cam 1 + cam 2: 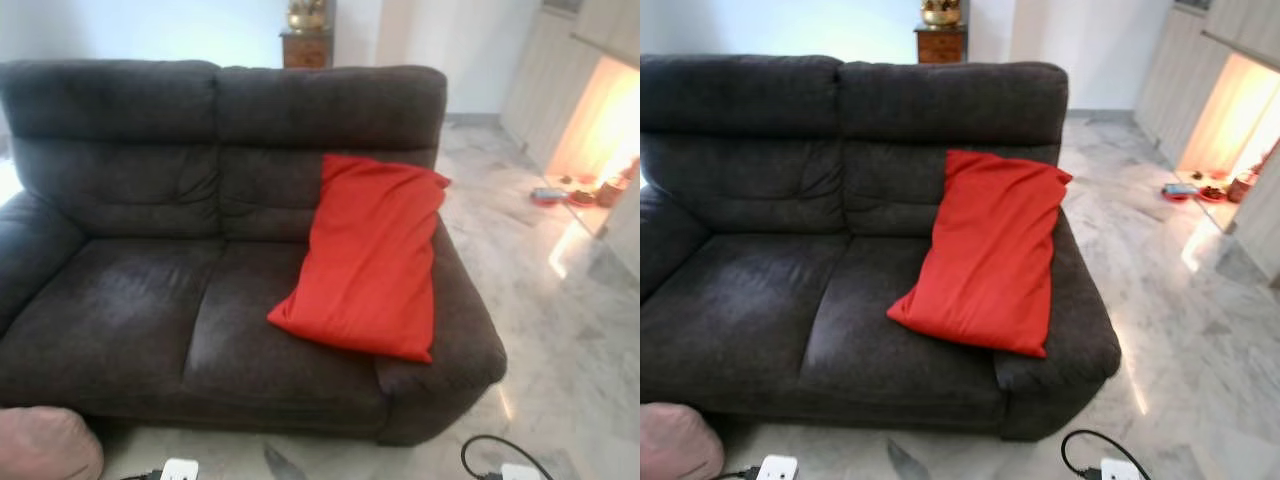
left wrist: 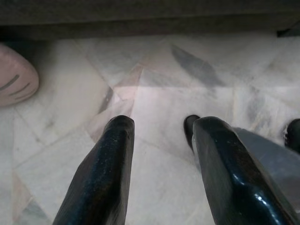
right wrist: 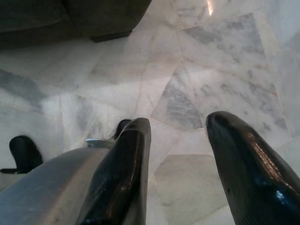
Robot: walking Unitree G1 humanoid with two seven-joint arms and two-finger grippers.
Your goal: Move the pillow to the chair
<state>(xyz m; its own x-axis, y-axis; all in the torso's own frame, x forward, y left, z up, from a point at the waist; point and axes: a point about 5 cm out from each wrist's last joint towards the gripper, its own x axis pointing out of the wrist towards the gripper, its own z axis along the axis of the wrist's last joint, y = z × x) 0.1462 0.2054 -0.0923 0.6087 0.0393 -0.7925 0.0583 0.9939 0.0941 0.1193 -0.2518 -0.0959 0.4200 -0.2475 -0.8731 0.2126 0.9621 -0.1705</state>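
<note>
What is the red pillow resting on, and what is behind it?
The red pillow lies on the dark sofa's right seat cushion, leaning against the backrest and right armrest. The seat and backrest parts directly beneath and behind it are covered.

Glossy black tapered fingers of the left gripper (image 2: pixel 159 173) and right gripper (image 3: pixel 187 173) are catching highlights above the marble floor (image 3: pixel 187 61), beside a grey rounded robot body panel (image 3: pixel 51 187).
</note>
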